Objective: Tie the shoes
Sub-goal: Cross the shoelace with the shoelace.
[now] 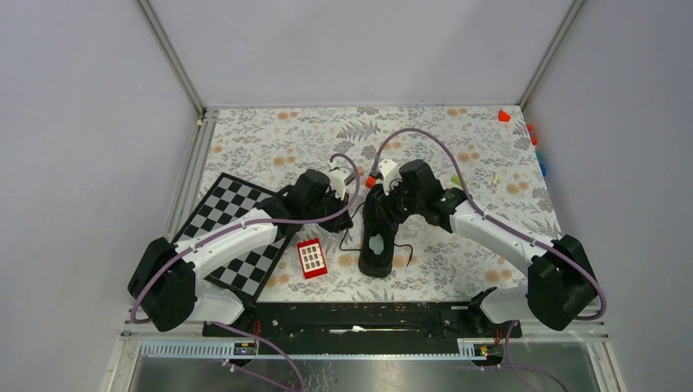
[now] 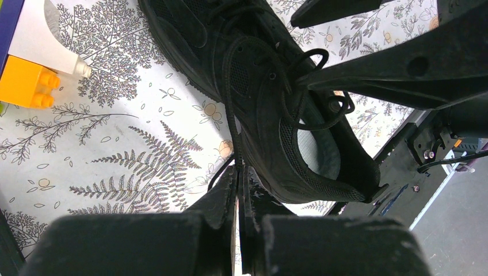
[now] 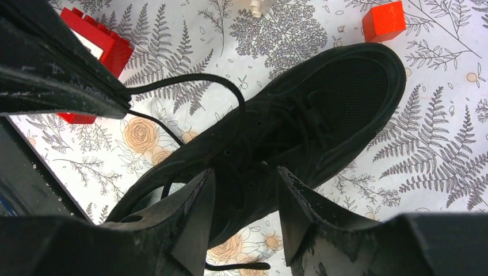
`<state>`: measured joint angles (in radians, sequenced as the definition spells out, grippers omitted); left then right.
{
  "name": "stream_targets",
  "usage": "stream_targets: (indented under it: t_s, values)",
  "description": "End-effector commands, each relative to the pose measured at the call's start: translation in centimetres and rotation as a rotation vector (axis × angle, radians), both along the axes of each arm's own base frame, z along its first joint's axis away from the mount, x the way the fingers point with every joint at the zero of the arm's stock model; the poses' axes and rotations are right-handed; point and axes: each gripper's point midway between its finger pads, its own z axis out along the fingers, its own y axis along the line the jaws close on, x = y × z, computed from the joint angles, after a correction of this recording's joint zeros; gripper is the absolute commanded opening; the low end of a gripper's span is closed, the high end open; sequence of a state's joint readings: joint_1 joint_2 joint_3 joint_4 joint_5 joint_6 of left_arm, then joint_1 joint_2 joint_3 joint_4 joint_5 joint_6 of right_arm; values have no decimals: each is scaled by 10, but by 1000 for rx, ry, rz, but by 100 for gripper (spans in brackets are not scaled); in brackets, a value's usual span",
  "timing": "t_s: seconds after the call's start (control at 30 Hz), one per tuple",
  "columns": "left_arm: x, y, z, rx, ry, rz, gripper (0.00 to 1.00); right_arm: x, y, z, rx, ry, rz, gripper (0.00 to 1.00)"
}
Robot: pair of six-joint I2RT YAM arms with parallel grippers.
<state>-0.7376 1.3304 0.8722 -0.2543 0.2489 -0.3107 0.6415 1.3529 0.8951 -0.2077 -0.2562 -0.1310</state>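
We are looking at the black sneaker [image 1: 377, 237] standing upright on the fern-printed table [image 1: 270, 139], midway between the two arms. Its heel is pointing toward the bases and its toe away from them. The sneaker is the one hollow thing here. Its mouth is facing up and showing the pale grey insole [image 2: 313, 150] lying flat inside.

The left pincer [image 2: 239, 172] is pressing its fingertips together on a thin black lace [image 2: 229, 118], which is running in a slack curve from the eyelets to the pinch just left of the shoe.

The right pincer [image 3: 244, 198] is hanging open over the lacing, one finger on either side of the upper. In the left wrist view one of its fingers [image 2: 368, 69] is reaching into a lace loop beside the collar. We cannot tell whether it is touching the loop.

A red block with a white keypad face [image 1: 311, 258] is lying just left of the sneaker, beside a checkerboard [image 1: 237, 233]. A red cube [image 3: 384, 20] is sitting near the toe, and a yellow-orange block [image 2: 26, 83] is resting well apart from the shoe.
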Motion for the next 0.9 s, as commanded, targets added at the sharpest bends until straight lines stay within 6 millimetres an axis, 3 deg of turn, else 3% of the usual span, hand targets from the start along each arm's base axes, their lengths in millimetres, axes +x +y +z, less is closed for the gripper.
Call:
stream_targets:
  t_s: [0.0, 0.07, 0.27, 0.53, 0.87]
  values:
    - [5, -1, 10, -25, -40, -3, 0, 9, 11, 12, 10, -16, 20, 49]
    - [4, -1, 9, -24, -40, -3, 0, 10, 11, 11, 12, -17, 13, 43]
    - [5, -2, 9, -24, -38, -6, 0, 12, 10, 19, 40, -54, -8, 1]
    - [6, -1, 9, -24, -37, -6, 0, 16, 0, 49, 184, -210, -119, 0]
    - [6, -3, 9, -26, -28, -13, 0, 25, -14, 56, 326, -253, -323, 0]
